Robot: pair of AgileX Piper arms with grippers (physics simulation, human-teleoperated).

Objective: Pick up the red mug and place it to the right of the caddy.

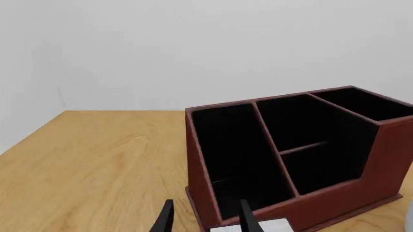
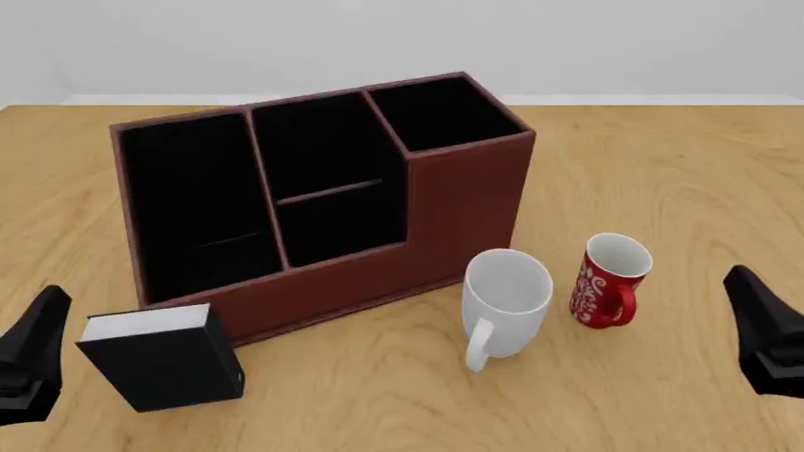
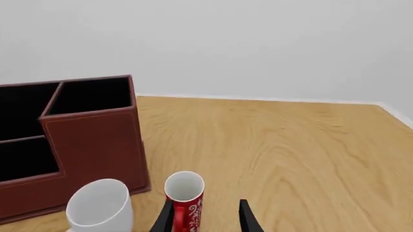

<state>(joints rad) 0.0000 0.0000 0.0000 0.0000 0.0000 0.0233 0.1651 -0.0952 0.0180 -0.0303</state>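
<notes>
Wooden worktop (image 2: 679, 169), pale wall behind; the caddy (image 2: 465, 207) sits left of centre, turned a little, four black-lined compartments open upward, lower stepped front facing near; the tall end compartment is at its right.

The red mug (image 2: 608, 281) stands upright on the worktop, right of the caddy's near right corner and apart from it; white inside, swirl pattern on the side, handle turned toward the near side; the white mug (image 2: 506, 303) stands just left of it, slightly nearer, with a narrow gap between them, handle also toward the near side.

A black book-like box (image 2: 164, 356) with a white edge stands near the caddy's near left corner, just in front of the stepped base.

Left gripper (image 1: 204, 220) low at the near left edge; its fingers (image 1: 166, 218) spread apart, nothing between them, pointing toward the caddy's left end.

Right gripper (image 3: 205, 217) at the near right edge; fingers (image 3: 245, 216) parted and holding nothing; in the right wrist view the red mug shows just beyond them, beside the left finger.
</notes>
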